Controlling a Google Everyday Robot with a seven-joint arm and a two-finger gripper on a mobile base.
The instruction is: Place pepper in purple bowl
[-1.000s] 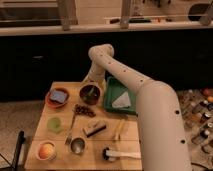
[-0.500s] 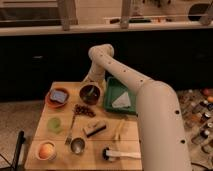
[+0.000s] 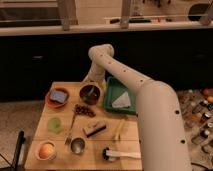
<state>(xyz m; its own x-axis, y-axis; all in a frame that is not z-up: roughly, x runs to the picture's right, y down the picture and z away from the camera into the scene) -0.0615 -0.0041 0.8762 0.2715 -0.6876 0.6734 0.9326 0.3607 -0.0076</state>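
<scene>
Gripper [image 3: 91, 84] low over the purple bowl [image 3: 89, 102]
From the left we see an orange bowl [image 3: 51, 98] holding a blue block [image 3: 59, 96], with a green cup [image 3: 54, 124] nearer us, then the purple bowl; a slim green shape inside it, right under the gripper, looks to us like the pepper [image 3: 90, 92], and we cannot tell whether the gripper is clenched or released. A dark red cluster [image 3: 85, 110] lies just before the bowl, a green tray [image 3: 107, 100] stands just beside it, and the arm [image 3: 150, 105] hides the tray's right edge
</scene>
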